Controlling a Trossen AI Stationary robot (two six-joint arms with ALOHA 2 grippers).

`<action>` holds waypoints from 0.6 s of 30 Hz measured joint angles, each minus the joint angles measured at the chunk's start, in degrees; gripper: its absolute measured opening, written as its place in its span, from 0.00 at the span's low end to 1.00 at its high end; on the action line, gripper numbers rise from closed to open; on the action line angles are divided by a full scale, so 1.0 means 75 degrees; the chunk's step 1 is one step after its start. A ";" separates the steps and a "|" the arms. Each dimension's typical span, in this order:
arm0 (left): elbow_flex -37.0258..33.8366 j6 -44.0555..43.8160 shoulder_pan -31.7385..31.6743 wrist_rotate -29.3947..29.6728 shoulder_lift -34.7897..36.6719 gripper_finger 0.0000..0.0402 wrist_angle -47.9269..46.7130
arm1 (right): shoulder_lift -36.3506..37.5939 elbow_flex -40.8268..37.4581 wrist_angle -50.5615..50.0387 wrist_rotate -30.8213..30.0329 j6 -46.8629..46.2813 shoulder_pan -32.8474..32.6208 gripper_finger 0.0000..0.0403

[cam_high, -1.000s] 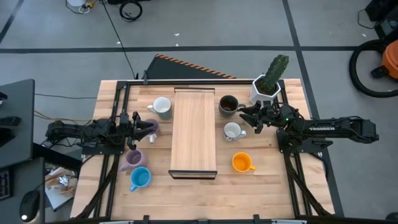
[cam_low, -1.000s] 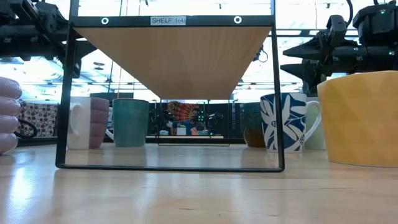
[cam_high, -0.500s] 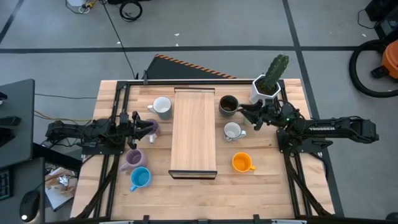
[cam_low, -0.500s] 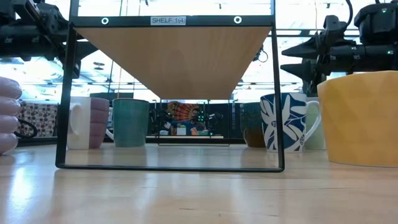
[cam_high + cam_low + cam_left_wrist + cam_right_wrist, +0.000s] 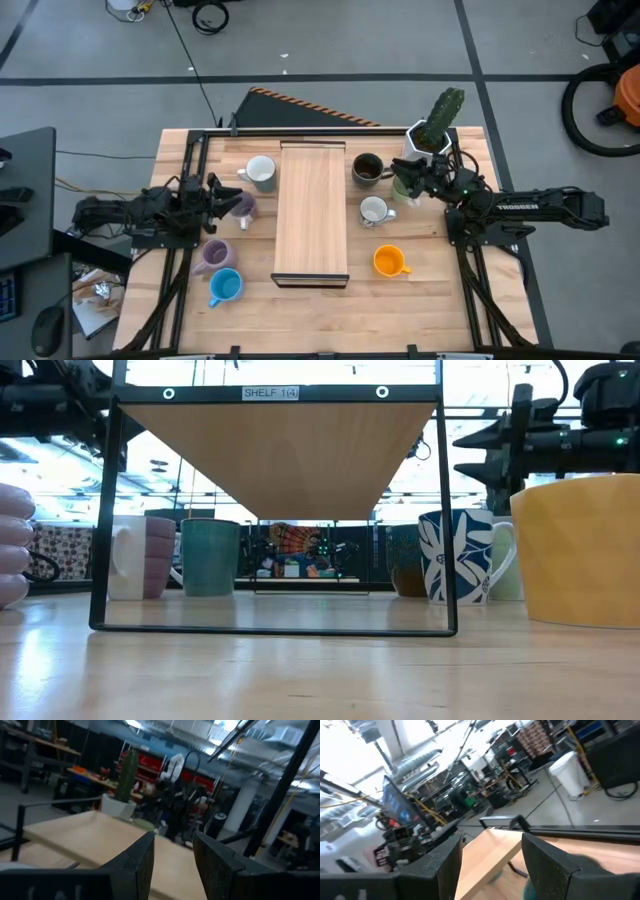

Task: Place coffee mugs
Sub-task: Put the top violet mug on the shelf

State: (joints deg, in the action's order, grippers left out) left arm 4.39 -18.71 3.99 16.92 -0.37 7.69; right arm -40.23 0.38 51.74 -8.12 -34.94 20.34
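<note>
**Two claws up, no mug lifted yet**

Both arms have shifted in the last second. The right claw [image 5: 403, 184] has crept toward the far edge of the counter [image 5: 300, 300]; it hovers released, fingers spread, with a light green mug [image 5: 404, 186] showing right beneath it, the dark brown mug [image 5: 367, 168] just beside, and the white mug [image 5: 374, 210] near on the other side. The left claw [image 5: 222, 203], also released and holding nothing, has drawn back slightly from the purple mug [image 5: 243, 206] just ahead of its tips. My reading: the right arm is lining up a pick, the left has yet to commit.

Other mugs stand on the counter either side: grey [image 5: 260, 172], second purple [image 5: 214, 256], blue [image 5: 225, 286], orange [image 5: 389, 262]. The wooden shelf [image 5: 312, 210] between the claws carries nothing. A potted cactus [image 5: 434, 128] sits behind the right claw. Beyond lies grey workshop floor with cables.
</note>
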 joint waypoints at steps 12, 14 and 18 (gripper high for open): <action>0.0343 -0.0426 -0.1655 -0.0701 -0.0990 0.35 -0.0650 | -0.0619 0.2037 -0.1568 0.1714 0.2373 0.0001 0.52; 0.0592 -0.0427 -0.1923 -0.1000 -0.1419 0.35 -0.0626 | -0.0859 0.2481 -0.1892 0.1989 0.2725 -0.0018 0.52; 0.1153 -0.0379 -0.2131 -0.1393 -0.2203 0.35 -0.0949 | -0.1292 0.3057 -0.2359 0.2417 0.3362 -0.0199 0.52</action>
State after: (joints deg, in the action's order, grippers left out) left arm 13.04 -21.55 -11.99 6.48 -16.90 0.57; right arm -49.92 23.31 34.05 10.00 -9.73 18.84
